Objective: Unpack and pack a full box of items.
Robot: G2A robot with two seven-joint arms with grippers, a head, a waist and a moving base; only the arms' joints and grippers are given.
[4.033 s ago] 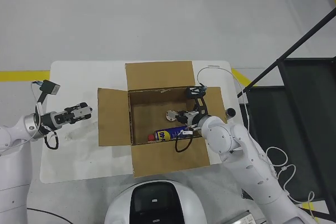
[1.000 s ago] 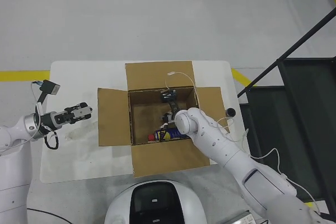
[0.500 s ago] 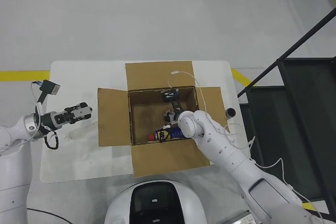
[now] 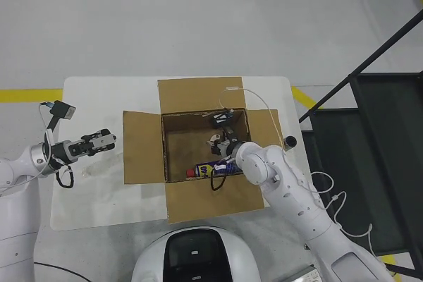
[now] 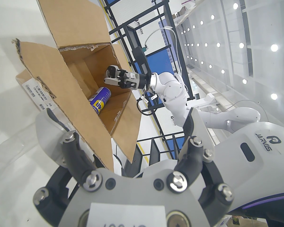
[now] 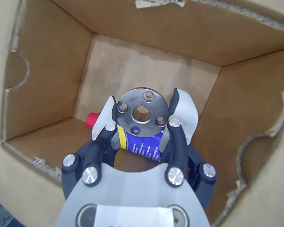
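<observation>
While the right gripper (image 6: 143, 102) clamps a metal disc (image 6: 153, 111) inside the box (image 6: 156, 36) (can (image 6: 142, 148) lying beneath), left gripper (image 4: 107, 138) gapes alongside.

Rough card, smooth metal, shiny can.
The box (image 6: 156, 48) was brown cardboard, dull and matt, with rough torn edges and a white paper label (image 5: 36, 93) on the outside. The disc (image 6: 142, 112) was grey metal, smooth, with a soft shine. The can (image 6: 142, 148) had a glossy blue skin and a red plastic cap (image 6: 91, 120). The right gripper (image 6: 144, 109) had black fingers with smooth white tips and shiny metal screws (image 6: 174, 173). The table (image 4: 92, 99) was smooth and white.
</observation>
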